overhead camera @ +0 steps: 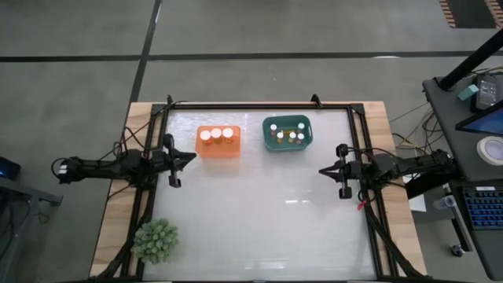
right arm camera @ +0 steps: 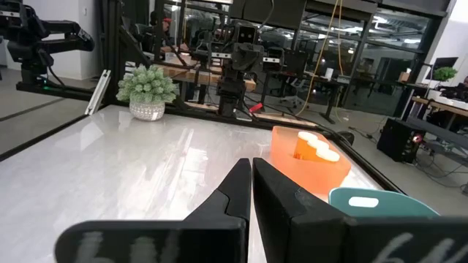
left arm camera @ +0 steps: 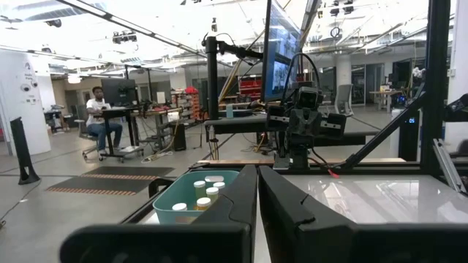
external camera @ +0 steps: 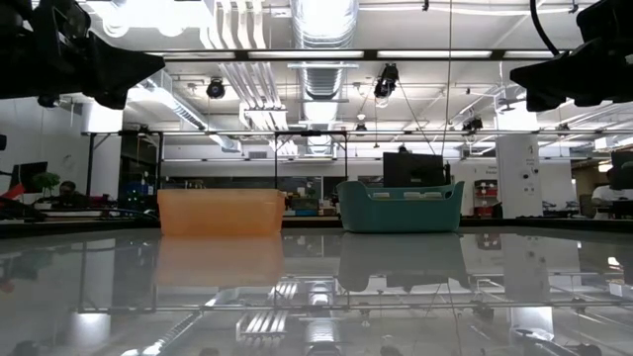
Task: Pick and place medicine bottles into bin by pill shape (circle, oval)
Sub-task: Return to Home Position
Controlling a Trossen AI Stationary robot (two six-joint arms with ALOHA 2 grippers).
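Three white-capped amber bottles [overhead camera: 217, 135] stand in the orange bin [overhead camera: 218, 152] at the table's far middle. Several more bottles [overhead camera: 290, 134] stand in the teal bin [overhead camera: 275, 143] to its right. They also show in the left wrist view [left arm camera: 205, 192]. My left gripper [overhead camera: 192, 159] is shut and empty, raised at the table's left side, left of the orange bin. My right gripper [overhead camera: 322, 170] is shut and empty, raised at the right side, near the teal bin.
A small potted green plant [overhead camera: 155, 240] stands at the near left corner. A black frame [overhead camera: 259, 105] runs around the white table top. The orange bin [external camera: 220, 211] and teal bin [external camera: 400, 206] stand side by side in the low view. A person [left arm camera: 102, 123] sits in the room beyond.
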